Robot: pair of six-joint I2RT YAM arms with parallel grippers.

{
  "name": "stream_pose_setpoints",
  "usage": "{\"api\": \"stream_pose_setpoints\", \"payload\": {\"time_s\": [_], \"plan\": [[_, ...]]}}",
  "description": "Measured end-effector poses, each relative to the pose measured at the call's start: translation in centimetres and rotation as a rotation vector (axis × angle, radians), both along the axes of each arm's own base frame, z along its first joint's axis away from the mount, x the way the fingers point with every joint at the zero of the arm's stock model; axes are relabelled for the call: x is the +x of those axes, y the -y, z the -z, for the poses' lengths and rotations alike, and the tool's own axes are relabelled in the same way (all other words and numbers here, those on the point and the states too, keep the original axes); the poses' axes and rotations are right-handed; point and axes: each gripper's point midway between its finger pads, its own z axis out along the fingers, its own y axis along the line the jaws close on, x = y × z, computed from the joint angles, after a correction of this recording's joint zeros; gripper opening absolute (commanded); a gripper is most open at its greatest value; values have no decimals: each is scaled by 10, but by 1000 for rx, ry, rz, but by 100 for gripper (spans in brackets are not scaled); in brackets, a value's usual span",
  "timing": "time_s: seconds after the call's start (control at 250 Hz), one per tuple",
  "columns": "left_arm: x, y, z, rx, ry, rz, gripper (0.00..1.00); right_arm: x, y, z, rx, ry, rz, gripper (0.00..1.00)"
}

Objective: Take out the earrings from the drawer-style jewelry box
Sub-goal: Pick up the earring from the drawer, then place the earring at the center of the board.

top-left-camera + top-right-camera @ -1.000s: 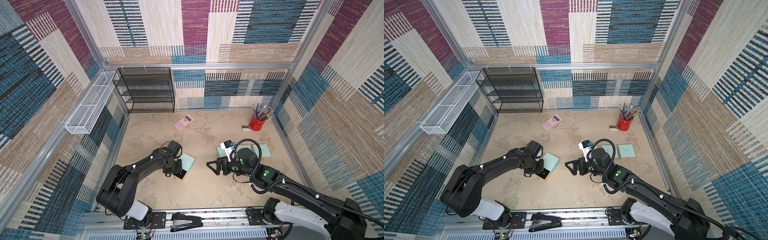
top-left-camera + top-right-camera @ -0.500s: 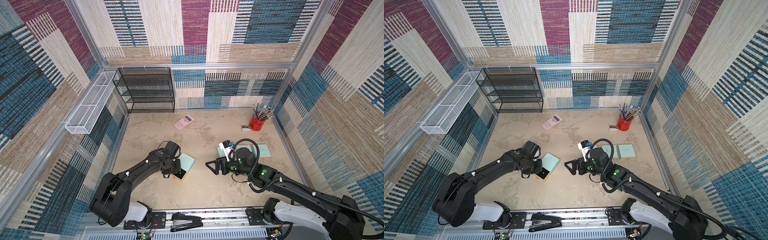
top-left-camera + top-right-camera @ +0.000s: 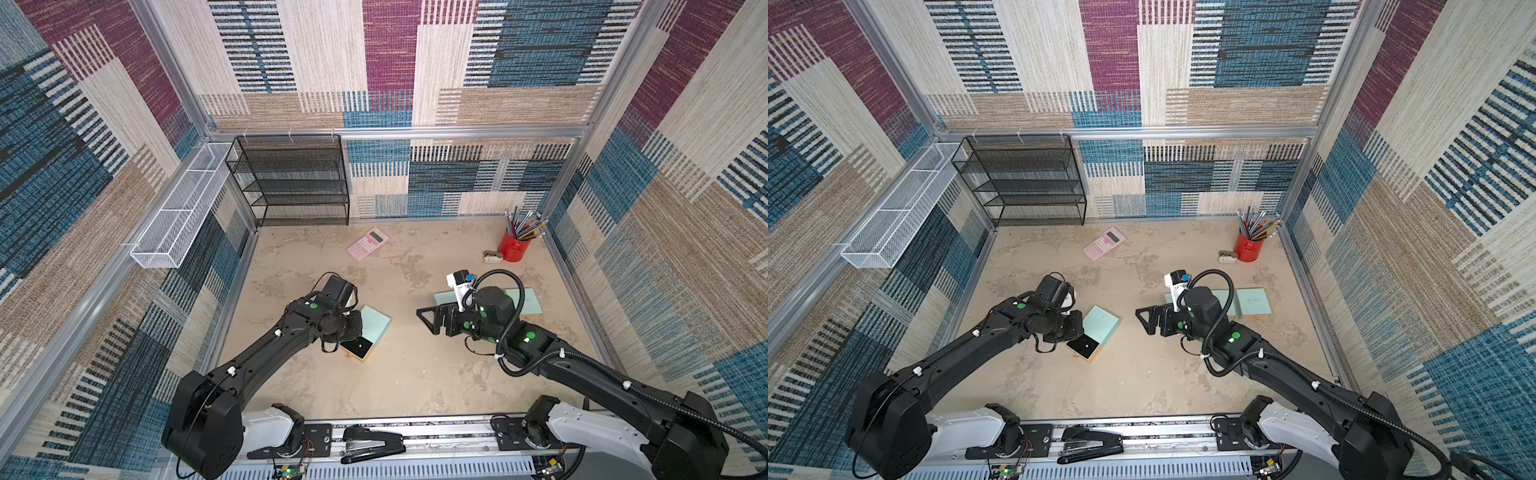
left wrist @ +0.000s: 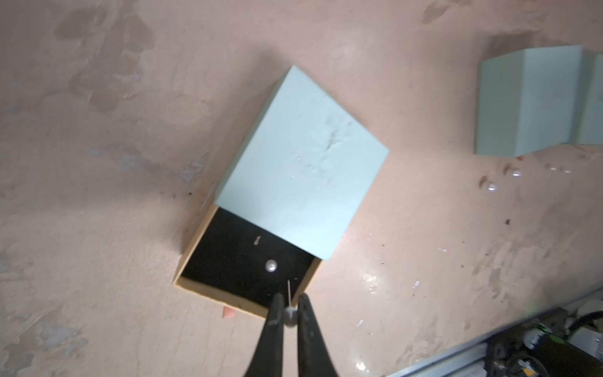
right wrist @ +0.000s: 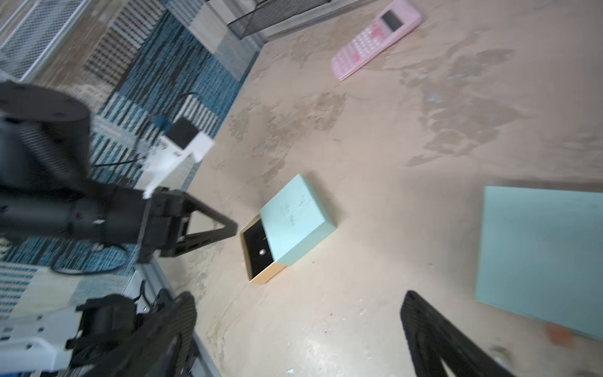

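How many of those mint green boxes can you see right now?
4 visible: one mint-green box with its drawer open beside the left arm; three more in a row, partly hidden by the right arm.

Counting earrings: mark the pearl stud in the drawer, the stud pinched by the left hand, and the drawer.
Stud in the drawer (image 4: 270, 265): left wrist view, the pearl's middle.
Pinched stud (image 4: 289, 318): left wrist view, its pearl head.
Drawer (image 4: 225, 258): left wrist view, bare black lining.

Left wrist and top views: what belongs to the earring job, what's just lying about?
Job: mint-green drawer-style box, black-lined drawer open; pearl stud inside it; second pearl stud pinched in left gripper.
Lying about: pink calculator; red pencil cup; black mesh shelf.
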Motion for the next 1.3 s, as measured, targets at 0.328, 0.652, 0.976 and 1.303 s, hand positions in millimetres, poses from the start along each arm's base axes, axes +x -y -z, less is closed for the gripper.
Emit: {"api": "stream_pose_setpoints", "payload": {"time_s": [0.328,0.652,0.976,1.303], "plan": [[-15,92,-9,-63,-26,244,9,11,43,-11,59,8,126,99],[-18,163,33,-73,-110,352,9,-34,55,-10,112,-28,82,99],[2,182,62,-65,-134,334,9,-51,60,9,107,-91,74,99],[13,186,73,-71,-141,315,9,-52,58,23,95,-135,68,99]]}}
